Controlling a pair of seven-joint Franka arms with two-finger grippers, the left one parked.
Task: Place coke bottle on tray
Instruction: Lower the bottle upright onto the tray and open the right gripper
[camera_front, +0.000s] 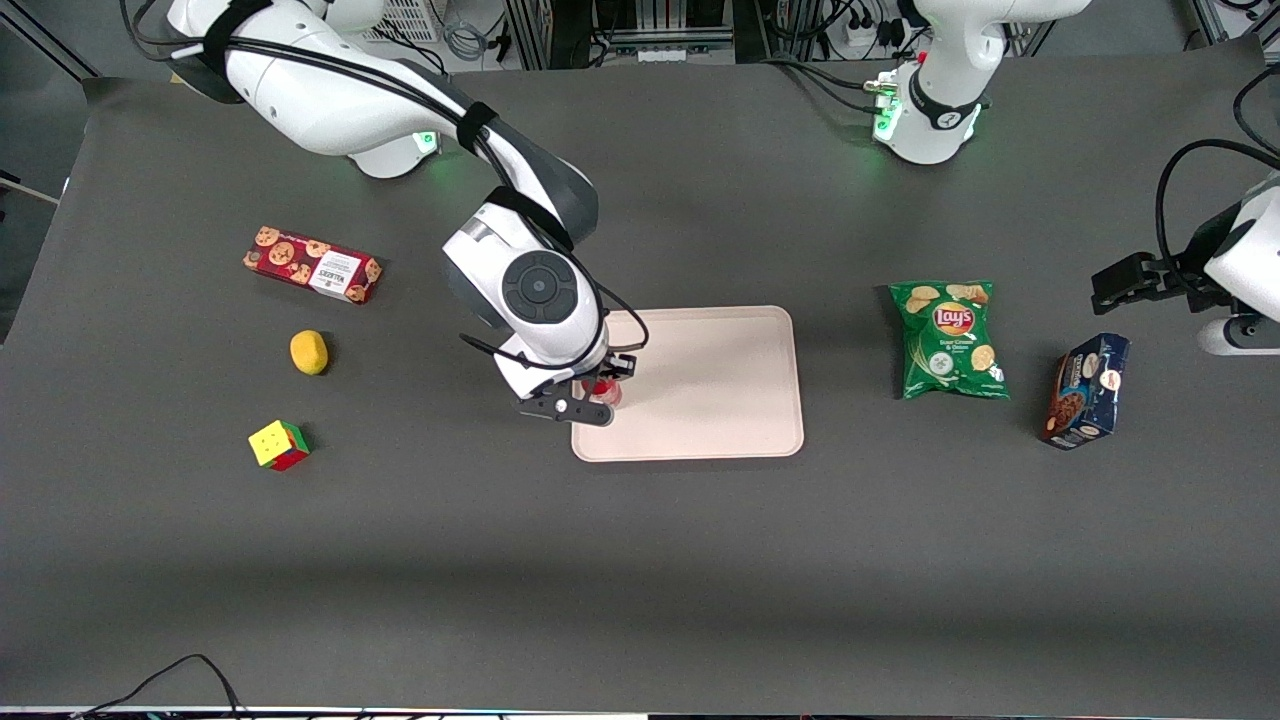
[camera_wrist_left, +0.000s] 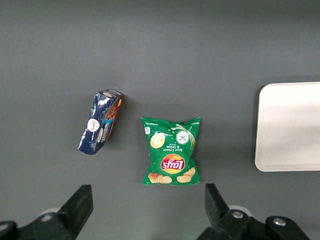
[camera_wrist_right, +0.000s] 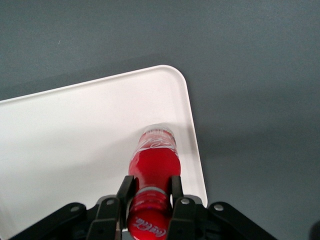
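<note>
The coke bottle (camera_wrist_right: 153, 165), slim and red with a red cap, stands upright with its base over the pale cream-pink tray (camera_wrist_right: 75, 135), close to the tray's rim near one corner. I cannot tell whether the base touches the tray. My gripper (camera_wrist_right: 150, 192) is shut on the bottle's neck just under the cap. In the front view the gripper (camera_front: 600, 392) hangs over the tray's (camera_front: 710, 385) edge toward the working arm's end, and only a bit of the red bottle (camera_front: 604, 390) shows under the wrist.
Toward the working arm's end lie a red cookie box (camera_front: 312, 265), a yellow lemon-like object (camera_front: 309, 352) and a colour cube (camera_front: 279, 445). Toward the parked arm's end lie a green Lay's chip bag (camera_front: 948, 338) and a dark blue cookie box (camera_front: 1085, 390).
</note>
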